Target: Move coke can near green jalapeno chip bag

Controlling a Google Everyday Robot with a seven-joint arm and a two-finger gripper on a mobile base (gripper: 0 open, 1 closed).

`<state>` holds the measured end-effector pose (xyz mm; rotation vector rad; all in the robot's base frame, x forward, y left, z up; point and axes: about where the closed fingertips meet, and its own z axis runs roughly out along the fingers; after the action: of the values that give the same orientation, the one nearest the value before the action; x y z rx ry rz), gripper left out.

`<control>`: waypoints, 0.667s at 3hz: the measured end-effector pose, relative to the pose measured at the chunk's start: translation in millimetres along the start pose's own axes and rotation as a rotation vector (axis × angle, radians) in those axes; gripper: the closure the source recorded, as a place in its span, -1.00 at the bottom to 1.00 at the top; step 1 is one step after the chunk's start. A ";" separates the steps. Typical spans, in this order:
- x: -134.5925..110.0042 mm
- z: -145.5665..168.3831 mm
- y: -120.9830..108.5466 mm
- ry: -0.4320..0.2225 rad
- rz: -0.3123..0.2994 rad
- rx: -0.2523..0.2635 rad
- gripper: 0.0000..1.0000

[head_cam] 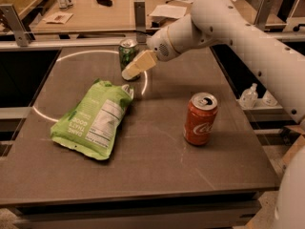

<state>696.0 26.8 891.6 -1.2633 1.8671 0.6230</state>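
In the camera view, my gripper (130,72) hangs over the far part of the dark table (157,180), at the end of my white arm (228,23), which reaches in from the right. From this side I cannot tell whether it is spread or pressed together. Just behind its tip stands a dark green can (127,52), upright; I cannot tell whether I touch it. Below and left of my tip, nearer the camera, the green jalapeno chip bag (93,120) lies flat, label up, its top corner close to me. The coke can (200,119) stands upright to the right of my tip and nearer the camera, well apart from me and from the bag.
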 end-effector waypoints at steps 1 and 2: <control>-3.7 17.5 -2.4 -0.020 0.036 -0.013 -1.00; -9.2 35.0 -0.5 -0.042 0.078 -0.027 -1.00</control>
<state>709.8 57.8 879.0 -1.1905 1.8859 0.7138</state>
